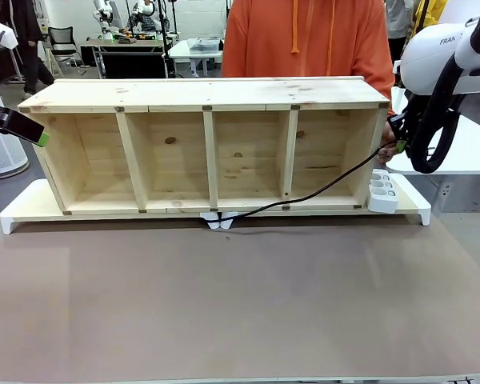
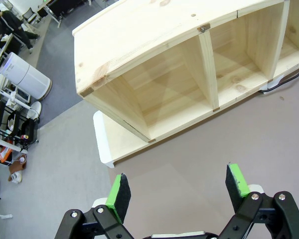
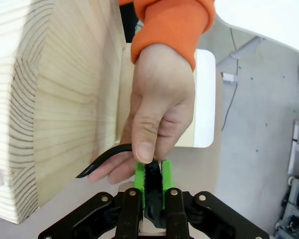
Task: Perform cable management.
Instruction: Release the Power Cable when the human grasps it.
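Observation:
The black cable (image 1: 320, 187) runs from under the front middle of the wooden shelf (image 1: 208, 96) up and to the right, past the shelf's right end. There my right gripper (image 1: 398, 138) is shut on it. In the right wrist view the gripper (image 3: 152, 175) has its green pads clamped on the cable's dark end, and the cable (image 3: 105, 158) curves off to the left along the shelf's end panel (image 3: 65, 99). A person's hand (image 3: 157, 114) in an orange sleeve grips the same cable just above my pads. My left gripper (image 2: 177, 191) hangs open and holds nothing, off the shelf's left end (image 1: 38, 136).
The shelf lies on a long white riser (image 1: 20, 210) with its open compartments facing me. A white power strip (image 1: 382, 192) stands at the riser's right end. Small white pieces (image 1: 221, 221) sit where the cable leaves the shelf. The brown mat (image 1: 240, 304) lies in front.

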Available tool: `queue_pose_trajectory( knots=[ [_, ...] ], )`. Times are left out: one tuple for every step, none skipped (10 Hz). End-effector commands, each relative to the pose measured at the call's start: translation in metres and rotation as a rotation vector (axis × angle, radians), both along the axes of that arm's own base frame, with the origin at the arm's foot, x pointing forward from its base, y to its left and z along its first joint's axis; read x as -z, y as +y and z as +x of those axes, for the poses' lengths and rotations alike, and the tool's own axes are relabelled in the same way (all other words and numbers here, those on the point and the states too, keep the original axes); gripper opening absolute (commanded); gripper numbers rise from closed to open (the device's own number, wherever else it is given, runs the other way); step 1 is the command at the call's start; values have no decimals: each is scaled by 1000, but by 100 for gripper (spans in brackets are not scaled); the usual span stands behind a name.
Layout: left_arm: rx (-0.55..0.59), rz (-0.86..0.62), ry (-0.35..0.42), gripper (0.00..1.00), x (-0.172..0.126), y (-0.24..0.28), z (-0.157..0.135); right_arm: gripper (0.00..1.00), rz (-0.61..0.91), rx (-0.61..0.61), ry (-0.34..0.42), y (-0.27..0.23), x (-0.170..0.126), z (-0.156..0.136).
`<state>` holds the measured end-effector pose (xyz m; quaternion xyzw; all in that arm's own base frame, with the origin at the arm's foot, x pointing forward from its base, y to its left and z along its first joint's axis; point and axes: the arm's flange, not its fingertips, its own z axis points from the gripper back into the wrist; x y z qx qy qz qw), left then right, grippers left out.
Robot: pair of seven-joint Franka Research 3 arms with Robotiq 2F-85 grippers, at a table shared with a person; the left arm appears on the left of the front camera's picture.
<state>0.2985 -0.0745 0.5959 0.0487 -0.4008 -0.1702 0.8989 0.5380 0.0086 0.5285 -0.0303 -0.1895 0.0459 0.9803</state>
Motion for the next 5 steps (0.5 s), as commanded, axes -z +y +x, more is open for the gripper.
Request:
queue_pose_trajectory(
  knots=[
    [5,13,-10,100,0,0,1,16,1,-4,-14,2,-1,0],
    [5,13,-10,100,0,0,1,16,1,-4,-14,2,-1,0],
    [5,13,-10,100,0,0,1,16,1,-4,-14,2,-1,0],
    [5,13,-10,100,0,0,1,16,1,-4,-14,2,-1,0],
    [5,13,-10,100,0,0,1,16,1,-4,-14,2,-1,0]
  ],
)
